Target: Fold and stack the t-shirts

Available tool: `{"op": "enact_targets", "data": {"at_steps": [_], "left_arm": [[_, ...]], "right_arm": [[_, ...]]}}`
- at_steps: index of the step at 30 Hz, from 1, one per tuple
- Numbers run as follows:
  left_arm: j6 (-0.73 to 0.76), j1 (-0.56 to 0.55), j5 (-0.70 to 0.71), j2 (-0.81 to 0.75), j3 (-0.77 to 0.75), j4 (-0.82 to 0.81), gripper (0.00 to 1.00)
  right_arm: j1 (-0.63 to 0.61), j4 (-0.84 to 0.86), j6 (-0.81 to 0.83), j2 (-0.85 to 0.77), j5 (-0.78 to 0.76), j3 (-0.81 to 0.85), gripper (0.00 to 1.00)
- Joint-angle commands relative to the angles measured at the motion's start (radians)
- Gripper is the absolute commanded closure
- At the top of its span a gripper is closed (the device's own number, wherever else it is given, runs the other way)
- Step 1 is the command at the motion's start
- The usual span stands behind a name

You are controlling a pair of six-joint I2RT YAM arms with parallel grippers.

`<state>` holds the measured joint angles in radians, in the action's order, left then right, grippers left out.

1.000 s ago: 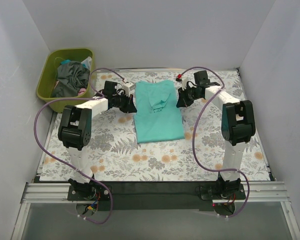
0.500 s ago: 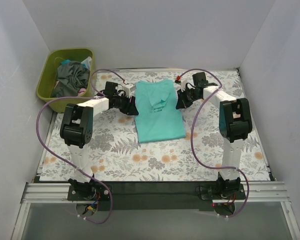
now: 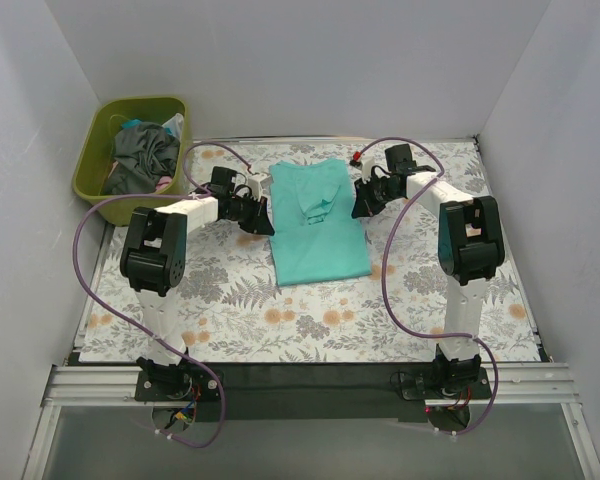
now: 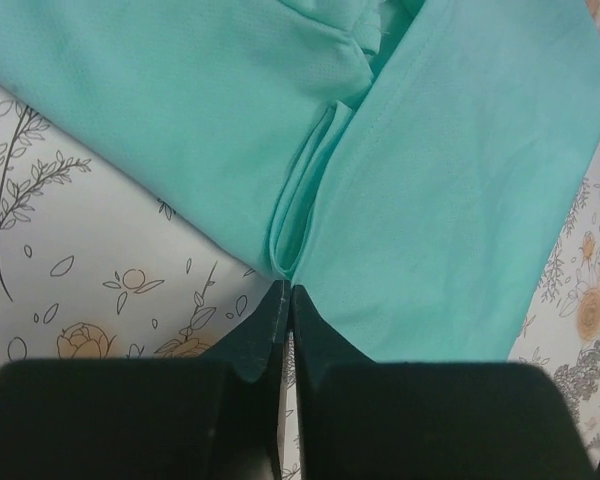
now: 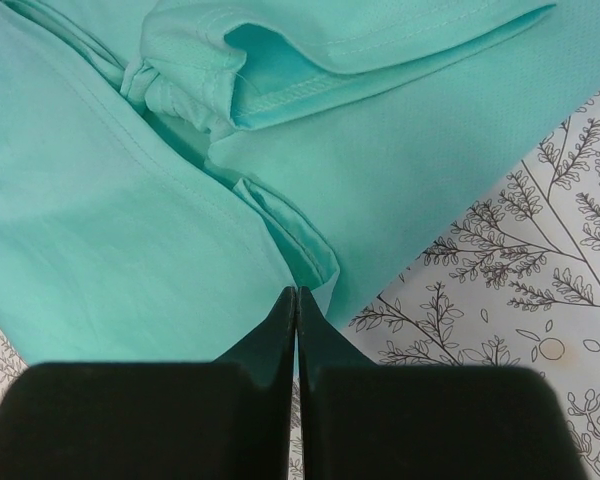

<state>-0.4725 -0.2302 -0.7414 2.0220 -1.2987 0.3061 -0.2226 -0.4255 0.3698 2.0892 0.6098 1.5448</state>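
The bench point(image 3: 230, 300), covered with a floral-print cloth, carries both arms at its near edge. Since one second ago the elbow block of each arm has shifted slightly toward the far side, and the right one has also moved a little inward.

The mint-green knit t-shirt point(image 3: 320, 240) lies flat past the middle of the bench, with its sleeves folded inward onto the body. Its outline is practically unchanged from the earlier frames.

The left hand point(image 3: 264, 212) remains at the left edge of the mint-green knit t-shirt point(image 4: 450, 200). In the left wrist view the left hand point(image 4: 285, 295) has its black fingers pressed together, the tips meeting on the doubled fabric edge.

The right hand point(image 3: 360, 206) remains at the right edge, opposite the left. In the right wrist view the right hand point(image 5: 296, 295) is likewise closed. Its tips sit at the folded corner of the mint-green knit t-shirt point(image 5: 80, 230) and appear to pinch it, although the contact point is partly hidden.

At the far left corner, beyond the edge of the cloth, stands the olive-green plastic laundry basket point(image 3: 85, 180). It holds a bundle of dark grey garments point(image 3: 145, 155) and has not moved.
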Motion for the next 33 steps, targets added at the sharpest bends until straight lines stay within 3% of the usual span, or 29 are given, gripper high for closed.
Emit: {"op": "enact_targets", "data": {"at_steps": [1,9,26,29,30,32,33], "left_arm": [[0.020,0.006,-0.050,-0.054,-0.013,-0.030,0.99],[0.043,0.012,-0.024,-0.065,-0.036,-0.101,1.00],[0.035,0.025,0.045,0.095,-0.142,-0.165,1.00],[0.034,0.025,0.051,0.116,-0.174,-0.144,0.94],[0.034,0.025,0.059,0.115,-0.181,-0.136,0.85],[0.043,0.026,0.065,0.080,-0.182,-0.108,0.78],[0.047,0.031,0.068,0.058,-0.172,-0.104,0.68]], "right_arm": [[0.002,-0.001,0.018,-0.030,0.031,0.017,0.99],[0.011,0.011,0.037,-0.031,0.041,0.040,0.99],[0.019,0.047,0.008,0.071,0.004,0.070,0.99],[0.019,0.044,-0.009,0.077,-0.011,0.080,0.99],[0.019,0.039,-0.012,0.074,-0.013,0.084,0.90],[0.019,0.024,-0.014,0.048,-0.021,0.093,0.77],[0.019,0.016,-0.014,0.033,-0.025,0.098,0.66]]}}
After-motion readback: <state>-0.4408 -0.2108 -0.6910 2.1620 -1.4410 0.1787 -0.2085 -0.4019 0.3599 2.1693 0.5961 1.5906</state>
